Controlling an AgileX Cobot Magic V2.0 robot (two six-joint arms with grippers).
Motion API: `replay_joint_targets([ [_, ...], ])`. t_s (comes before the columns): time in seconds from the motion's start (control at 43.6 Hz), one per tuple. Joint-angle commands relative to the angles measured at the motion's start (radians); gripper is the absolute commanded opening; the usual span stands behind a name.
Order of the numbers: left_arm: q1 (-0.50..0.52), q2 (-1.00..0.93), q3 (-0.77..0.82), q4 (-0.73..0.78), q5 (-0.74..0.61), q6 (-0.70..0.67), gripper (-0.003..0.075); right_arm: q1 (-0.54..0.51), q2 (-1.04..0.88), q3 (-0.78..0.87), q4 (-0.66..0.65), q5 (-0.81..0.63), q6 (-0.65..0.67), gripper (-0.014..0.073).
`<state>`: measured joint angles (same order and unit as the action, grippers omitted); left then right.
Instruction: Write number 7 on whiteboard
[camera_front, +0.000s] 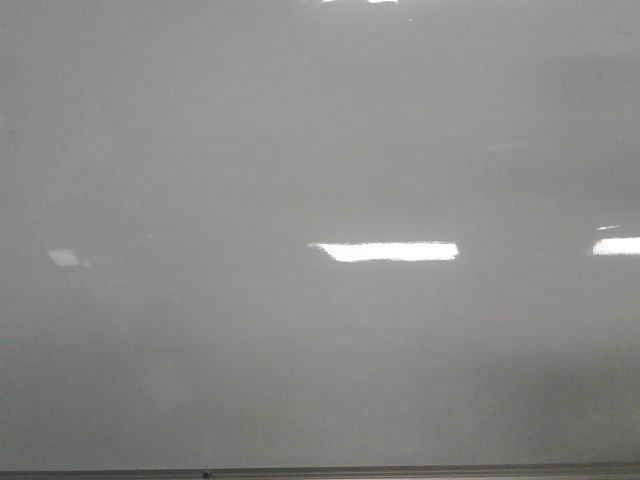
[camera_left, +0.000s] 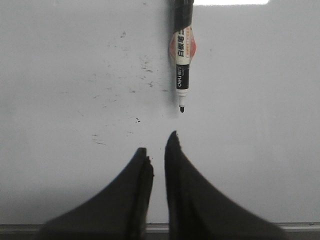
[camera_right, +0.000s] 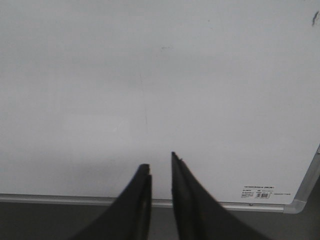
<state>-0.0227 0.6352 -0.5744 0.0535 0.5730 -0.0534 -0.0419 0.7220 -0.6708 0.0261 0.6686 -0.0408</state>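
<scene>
Two black grippers hang over a blank whiteboard (camera_front: 300, 150), neither one holding anything, and no number 7 has been drawn on any part of the board the cameras take in. Nearest the lens in the left wrist view, the left gripper (camera_left: 159, 150) has its jaws drawn almost together, a thin slit between the tips, nothing in them and, as far as can be judged, nothing touched. The right gripper (camera_right: 161, 165) is set the same way above the board's lower edge, clenched on air beside a rounded corner (camera_right: 298, 206) and a small printed label (camera_right: 257, 192). Just past the left fingertips lies an uncapped whiteboard marker (camera_left: 183, 60), flat on the board, its black nib toward the gripper and its barrel running away out of frame. That lie probably explains the pose: the arm appears lined up along the pen's axis, ready to reach forward for it, though the jaws would have to spread first. Faint dark specks (camera_left: 145, 67) of old ink dot the surface beside the marker. Farther off, the front view shows only glossy grey board, bright strips of ceiling-light glare (camera_front: 385, 251) and a thin metal edge strip (camera_front: 400, 471) along the bottom, with neither arm in that view
</scene>
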Motion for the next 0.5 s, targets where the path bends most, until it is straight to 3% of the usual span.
replay_joint_targets([
  [0.0,-0.004,0.055,-0.027,-0.013,-0.115,0.004,0.0316,0.000,0.019,-0.028,-0.010,-0.067,-0.016,0.0447],
  [0.092,-0.004,0.106,-0.027,-0.046,-0.151,0.004,0.0506,0.000,0.028,-0.028,-0.010,-0.067,-0.016,0.0564],
  [0.16,-0.004,0.146,-0.041,-0.072,-0.152,0.011,0.0559,0.000,0.028,-0.028,-0.010,-0.068,-0.016,0.0577],
  [0.481,-0.006,0.384,-0.167,-0.075,-0.151,0.014,0.0510,0.000,0.028,-0.028,-0.010,-0.071,-0.016,0.0574],
])
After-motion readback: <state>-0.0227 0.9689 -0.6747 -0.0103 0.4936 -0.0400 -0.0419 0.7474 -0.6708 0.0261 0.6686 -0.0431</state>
